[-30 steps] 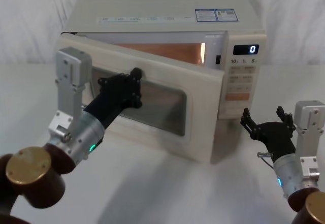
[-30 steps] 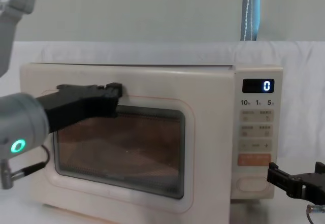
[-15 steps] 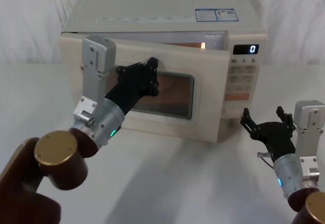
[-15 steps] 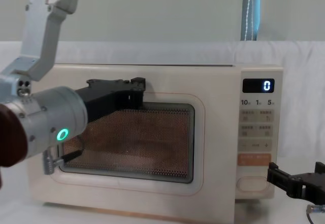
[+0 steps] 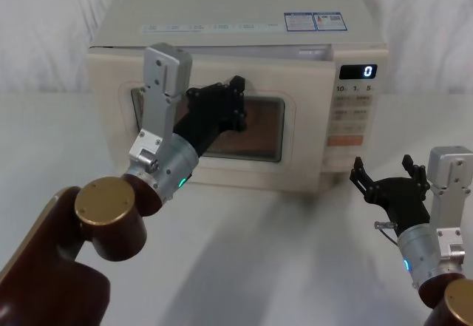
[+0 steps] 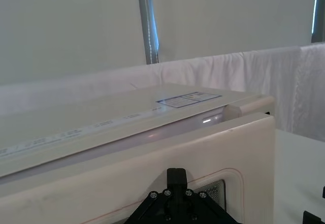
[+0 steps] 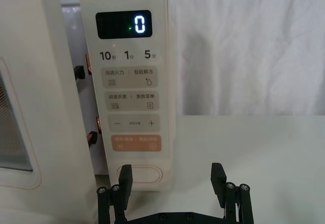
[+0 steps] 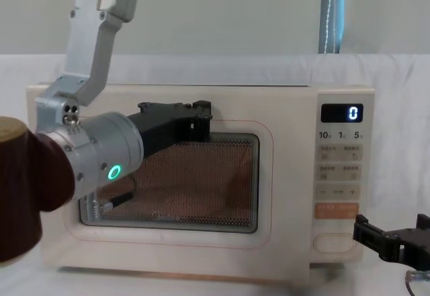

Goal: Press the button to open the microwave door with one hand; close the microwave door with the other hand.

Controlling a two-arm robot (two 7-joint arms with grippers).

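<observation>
The cream microwave door (image 5: 303, 143) with its dark window stands almost closed. In the right wrist view a narrow gap with two latch hooks still shows between the door (image 7: 45, 82) and the control panel. My left gripper (image 5: 236, 98) is shut, its tip pressed against the door's upper part above the window (image 8: 198, 116). The large cream pill-shaped button (image 7: 144, 174) sits at the bottom of the panel, below the orange key. My right gripper (image 7: 172, 183) hangs open just in front of the button (image 8: 334, 243), not touching it.
The microwave (image 5: 222, 8) stands on a white-draped table (image 5: 281, 252) with a white cloth backdrop behind. Its display (image 7: 124, 25) reads 0. Bare tabletop lies in front of the microwave and to its right. My left arm crosses in front of the door's left half.
My left gripper has pushed the door from partly open to almost closed, moving up and towards the microwave. The right gripper has stayed where it was.
</observation>
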